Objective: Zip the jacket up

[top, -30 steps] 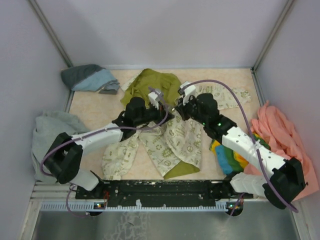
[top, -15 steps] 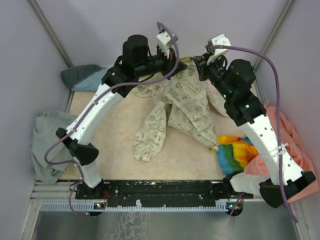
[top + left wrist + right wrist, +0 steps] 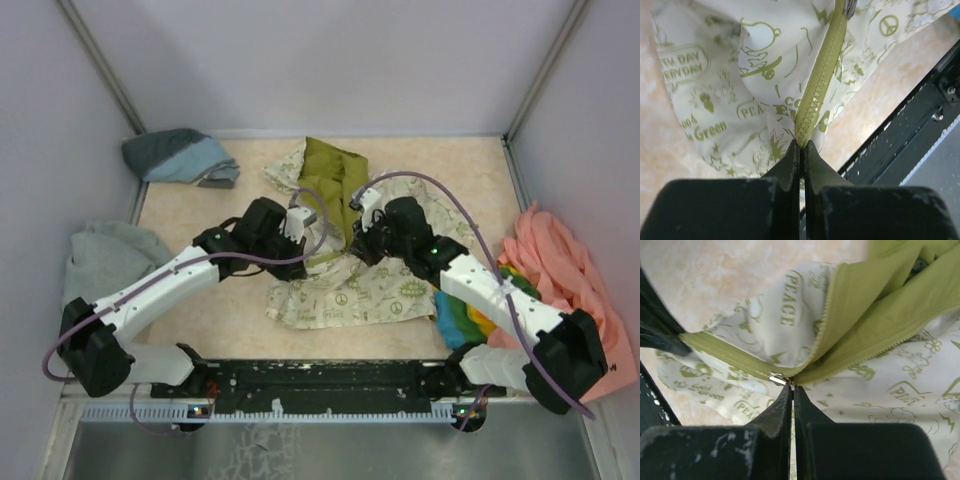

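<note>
The jacket [image 3: 345,290], cream with olive-green motifs, lies on the table, its olive hood [image 3: 333,170] towards the back. My left gripper [image 3: 308,255] is shut on the lower end of the olive zipper strip [image 3: 815,95], which it grips at its fingertips [image 3: 801,146]. My right gripper [image 3: 356,248] is shut on the pull of the silver zipper slider [image 3: 776,378], at its fingertips [image 3: 792,386]. The strip runs taut between the two grippers. Above the slider the two zipper halves [image 3: 860,340] spread apart and show the olive lining.
A grey sweatshirt [image 3: 105,262] hangs over the left edge. A blue-grey cloth [image 3: 180,155] lies at the back left. A peach-pink garment [image 3: 565,265] and a rainbow cloth [image 3: 468,318] lie at the right. The black base rail [image 3: 320,375] runs along the near edge.
Both arms have come down from high at the back to low over the table's middle. The jacket, hanging half a second ago, now lies spread with the zipper stretched between the grippers.
</note>
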